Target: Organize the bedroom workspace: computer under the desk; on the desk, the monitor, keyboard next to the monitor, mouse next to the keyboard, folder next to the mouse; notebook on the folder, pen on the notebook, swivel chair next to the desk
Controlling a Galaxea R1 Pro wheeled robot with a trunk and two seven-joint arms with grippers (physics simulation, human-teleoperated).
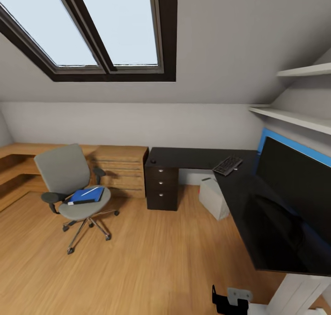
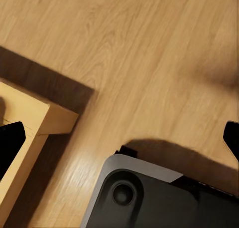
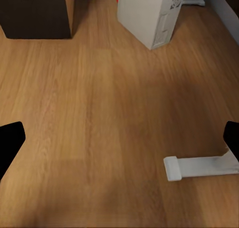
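Overhead, the bedroom's dark-framed skylight [image 1: 105, 30] sits in the sloping wall above the wood plank floor [image 1: 151, 260].

Desk [image 1: 197, 158]: an L-shaped black top running along the back wall and then forward down the right side, with black drawers [image 1: 162, 186] under its left end.

Keyboard [image 1: 227, 165]: lies at an angle on the desk, near the inner corner of the L.

Monitor [image 1: 299, 186]: stands on the right run of the desk, close to the wall edge, screen dark.

Computer [image 1: 214, 198]: stands upright on the floor under the desk, just right of the drawers. The right wrist view shows the same tower [image 3: 152, 13] on the floor beside the drawer unit [image 3: 35, 13].

Swivel chair [image 1: 69, 186]: stands on the floor well left of the desk, in front of the wooden drawer chest [image 1: 120, 168].

Folder [image 1: 87, 194]: lies flat on the chair seat. A dark notebook [image 1: 79, 201] shows at its front edge, and the pen [image 1: 89, 191] lies across the blue cover.

Left gripper [image 2: 119, 138]: jaws spread wide, dark fingertips [image 2: 10, 143] at opposite frame edges, nothing held, over the floor near a wooden furniture corner [image 2: 35, 123].

Right gripper [image 3: 119, 138]: jaws spread wide, nothing held, over bare floor near a white desk foot [image 3: 199, 167].
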